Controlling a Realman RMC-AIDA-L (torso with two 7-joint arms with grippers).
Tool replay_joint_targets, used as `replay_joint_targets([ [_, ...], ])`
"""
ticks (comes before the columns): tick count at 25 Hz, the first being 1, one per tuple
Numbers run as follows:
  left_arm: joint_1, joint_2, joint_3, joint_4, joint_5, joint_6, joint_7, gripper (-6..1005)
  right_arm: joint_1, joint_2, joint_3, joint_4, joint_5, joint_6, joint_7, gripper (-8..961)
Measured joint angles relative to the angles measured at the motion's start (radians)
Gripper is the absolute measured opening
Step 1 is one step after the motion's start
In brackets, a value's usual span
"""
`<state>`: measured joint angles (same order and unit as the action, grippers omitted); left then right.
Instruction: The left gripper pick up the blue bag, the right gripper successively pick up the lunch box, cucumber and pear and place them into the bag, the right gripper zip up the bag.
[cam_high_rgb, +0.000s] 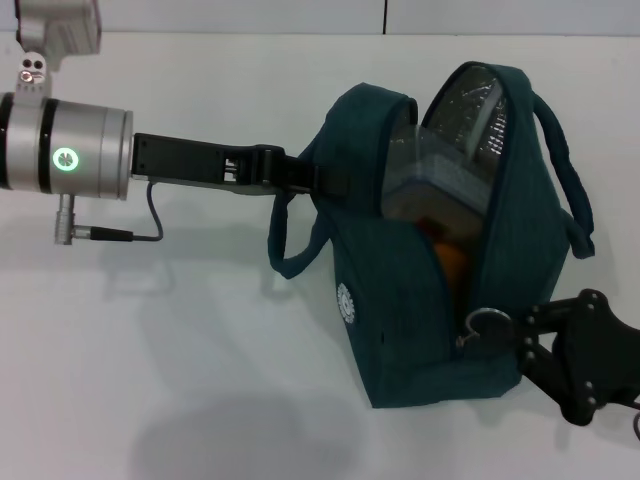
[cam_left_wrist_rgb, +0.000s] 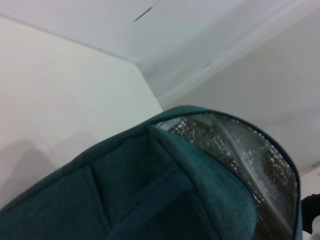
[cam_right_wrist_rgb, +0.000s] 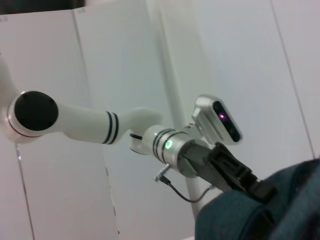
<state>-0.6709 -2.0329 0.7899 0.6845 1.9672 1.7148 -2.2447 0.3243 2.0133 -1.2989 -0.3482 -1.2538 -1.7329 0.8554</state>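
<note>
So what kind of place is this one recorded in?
Probably a lab or test bench: a bare white table, plain white panelled walls, and nothing about but the robot's two arms and a teal bag holding food.

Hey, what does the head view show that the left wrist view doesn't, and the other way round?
Only the head view shows the left gripper clamped on the blue bag edge, the right gripper at the ring zipper pull, the lunch box and something orange beneath it inside. Only the left wrist view shows the bag's rim from close up against pale walls. Both share the teal fabric and the silver foil lining.
</note>
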Motion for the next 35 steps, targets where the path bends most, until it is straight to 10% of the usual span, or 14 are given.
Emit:
replay_joint_targets([
  [25,0.214,-0.028,-0.001,0.036,-0.367,0.042,0.578,368,0.055,0.008,0.001,-0.001,0.060,-0.015,-0.054,3],
  [35,0.365,-0.050,0.010,-0.065,-0.404,0.152,0.953,777,0.118,0.008,0.000,-0.002,0.254,-0.047,-0.113,3],
])
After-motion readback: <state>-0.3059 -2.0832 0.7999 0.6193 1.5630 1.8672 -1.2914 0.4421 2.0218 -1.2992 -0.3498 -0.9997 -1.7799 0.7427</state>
